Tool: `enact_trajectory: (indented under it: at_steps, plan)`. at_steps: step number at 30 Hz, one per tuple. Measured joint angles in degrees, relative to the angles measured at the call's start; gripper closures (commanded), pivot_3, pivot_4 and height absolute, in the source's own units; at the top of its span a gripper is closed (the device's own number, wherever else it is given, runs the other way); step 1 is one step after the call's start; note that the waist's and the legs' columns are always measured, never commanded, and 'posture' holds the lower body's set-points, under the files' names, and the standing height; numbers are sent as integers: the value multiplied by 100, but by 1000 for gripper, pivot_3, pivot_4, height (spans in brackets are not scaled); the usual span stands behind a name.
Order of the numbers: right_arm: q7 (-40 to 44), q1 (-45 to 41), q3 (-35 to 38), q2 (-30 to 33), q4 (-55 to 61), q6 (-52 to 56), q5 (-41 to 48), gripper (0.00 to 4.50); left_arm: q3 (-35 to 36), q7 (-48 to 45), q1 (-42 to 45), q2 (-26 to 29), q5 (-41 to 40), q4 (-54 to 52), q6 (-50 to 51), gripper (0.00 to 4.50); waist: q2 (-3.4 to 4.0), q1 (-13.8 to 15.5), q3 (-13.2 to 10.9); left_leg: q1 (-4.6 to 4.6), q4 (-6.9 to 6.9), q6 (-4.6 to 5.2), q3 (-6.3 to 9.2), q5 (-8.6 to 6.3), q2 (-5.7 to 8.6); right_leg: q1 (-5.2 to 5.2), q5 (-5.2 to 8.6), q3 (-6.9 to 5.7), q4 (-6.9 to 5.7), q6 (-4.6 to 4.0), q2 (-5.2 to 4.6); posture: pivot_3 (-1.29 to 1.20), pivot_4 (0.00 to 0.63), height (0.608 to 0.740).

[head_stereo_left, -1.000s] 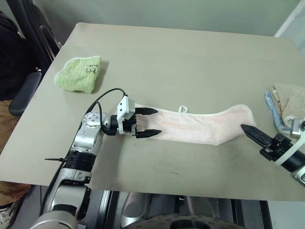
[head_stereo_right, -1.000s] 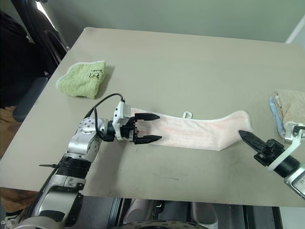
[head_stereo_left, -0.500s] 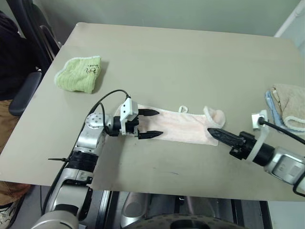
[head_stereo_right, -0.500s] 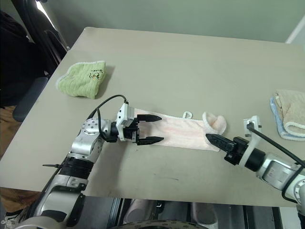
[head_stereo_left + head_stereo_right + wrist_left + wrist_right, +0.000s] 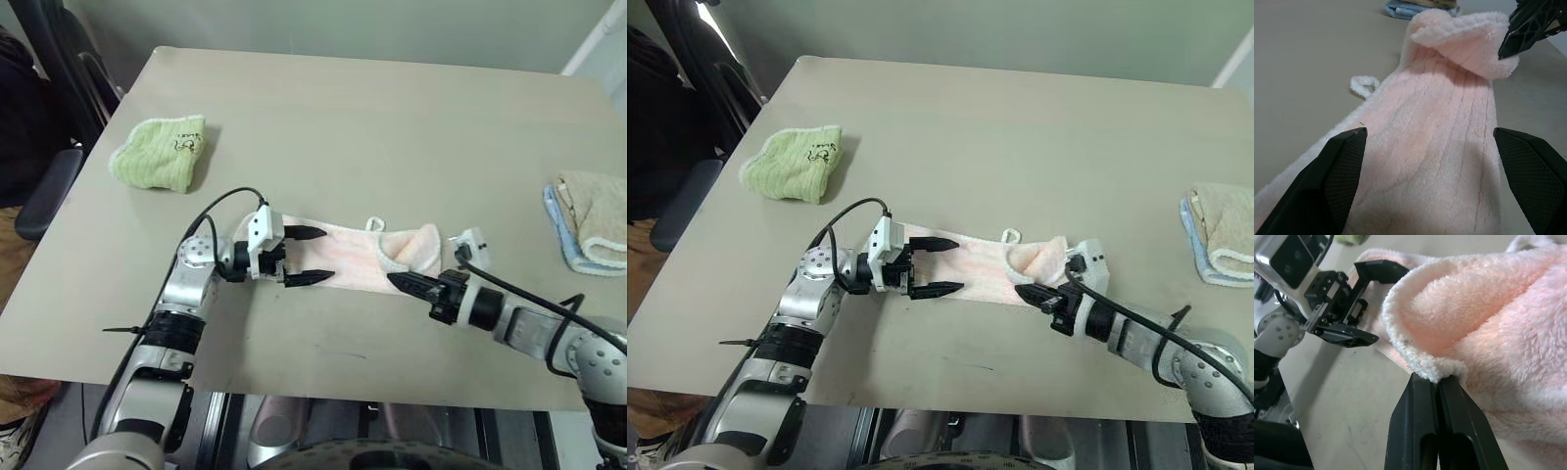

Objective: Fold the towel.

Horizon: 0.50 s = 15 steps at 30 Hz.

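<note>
Tabletop (image 5: pixel 392 117), pink towel (image 5: pixel 343 259) flat near front edge, right end folded back over itself.
Right end effector (image 5: pixel 397 282) pressed together, pinching the towel's folded right corner, lifted off the cloth below. Left end effector (image 5: pixel 306 256) spread wide, fingers straddling the towel's left end. White loop (image 5: pixel 376 224) on far edge. Green towel (image 5: pixel 162 152) far left, beige and blue towels (image 5: pixel 588 220) at right edge.
</note>
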<state>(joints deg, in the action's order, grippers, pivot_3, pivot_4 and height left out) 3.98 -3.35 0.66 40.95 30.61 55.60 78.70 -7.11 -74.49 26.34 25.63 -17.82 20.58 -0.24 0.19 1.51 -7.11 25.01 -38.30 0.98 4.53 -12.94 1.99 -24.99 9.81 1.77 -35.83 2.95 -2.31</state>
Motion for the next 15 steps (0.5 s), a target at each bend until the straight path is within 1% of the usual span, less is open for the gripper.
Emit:
enact_trajectory:
  at_steps: [9, 12, 15]
  plan:
    - [16, -760, -398, -448, -200, 262, -385, 4476, 1, 16, 0, -32, 58, 110, -82, 0, 0, -3, 0, 0, 0, 1, 1, 2, 0, -1, -4, -2, 0, -7, 0, 0, 150, 733]
    - [66, -942, -637, -598, -373, 407, -629, 4476, 1, 93, -1, -31, 58, -8, 8, 0, 0, -1, 0, 1, 0, -1, 1, 3, 0, -2, -5, -2, 0, -10, 0, 0, 150, 733]
    - [139, -1056, -726, -716, -426, 523, -705, 4476, 1, 119, -1, -31, 56, -167, 99, 0, 0, -1, 0, 1, 0, -3, 0, 4, -1, -3, -4, -3, 0, -12, 0, 0, 150, 733]
